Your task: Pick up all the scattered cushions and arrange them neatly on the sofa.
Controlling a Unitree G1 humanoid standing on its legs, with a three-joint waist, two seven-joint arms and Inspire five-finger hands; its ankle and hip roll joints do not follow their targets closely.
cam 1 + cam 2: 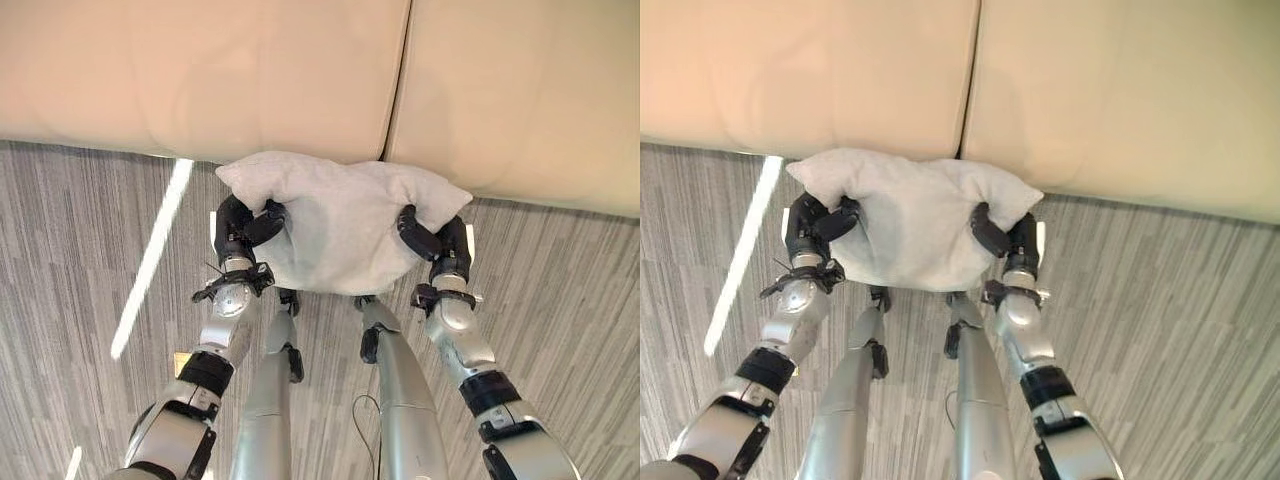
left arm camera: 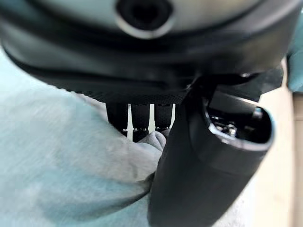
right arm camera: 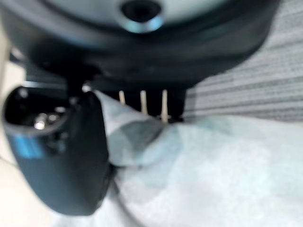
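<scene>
Cushion held by both hands.

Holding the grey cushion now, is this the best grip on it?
Yes. The cushion is soft and wide, so pinch its two side edges from below: left hand and right hand each clamp an edge, keeping it level before the sofa.

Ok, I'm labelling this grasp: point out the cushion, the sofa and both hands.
cushion (image 1: 340,225): left eye view, middle of its pale cover.
sofa (image 1: 200,70): left eye view, left seat cushion.
left hand (image 1: 240,228): left eye view, dark palm.
right hand (image 1: 432,238): left eye view, dark palm.
</scene>
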